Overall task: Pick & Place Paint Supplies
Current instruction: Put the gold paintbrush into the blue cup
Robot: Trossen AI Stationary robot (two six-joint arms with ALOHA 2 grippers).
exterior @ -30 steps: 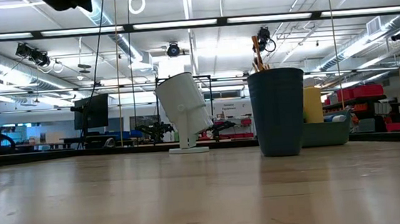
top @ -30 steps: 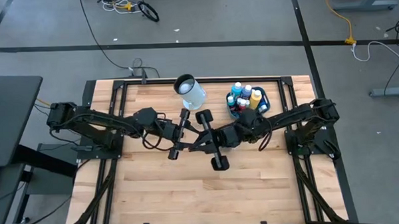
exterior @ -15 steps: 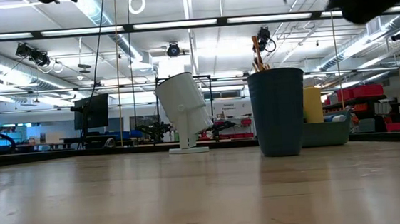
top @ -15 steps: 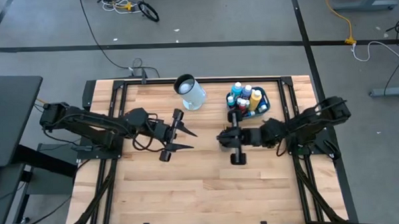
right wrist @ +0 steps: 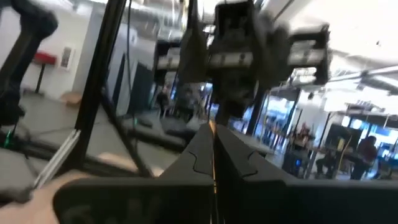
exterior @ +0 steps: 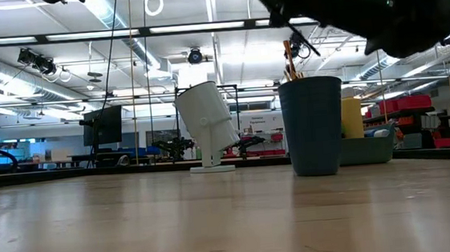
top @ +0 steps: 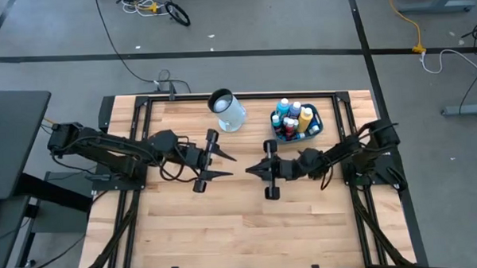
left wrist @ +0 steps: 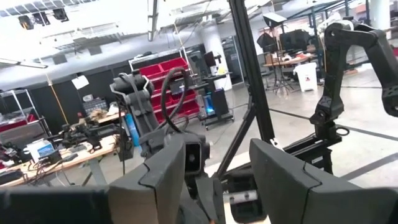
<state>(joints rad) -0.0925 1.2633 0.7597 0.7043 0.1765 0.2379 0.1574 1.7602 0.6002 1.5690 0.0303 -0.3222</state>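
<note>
While left tool (top: 228,166) gapes empty, right tool (top: 254,170) clamps thin paintbrush (right wrist: 213,163); bottles (top: 293,116) behind.

Dark arm (exterior: 360,7) overhead, its fingers not visible. Below it dark blue cup (exterior: 313,125) on worktop (exterior: 216,223) holds brushes (exterior: 289,60); tilted white jug (exterior: 208,126) beside; teal tub (exterior: 368,148) behind the cup.
</note>
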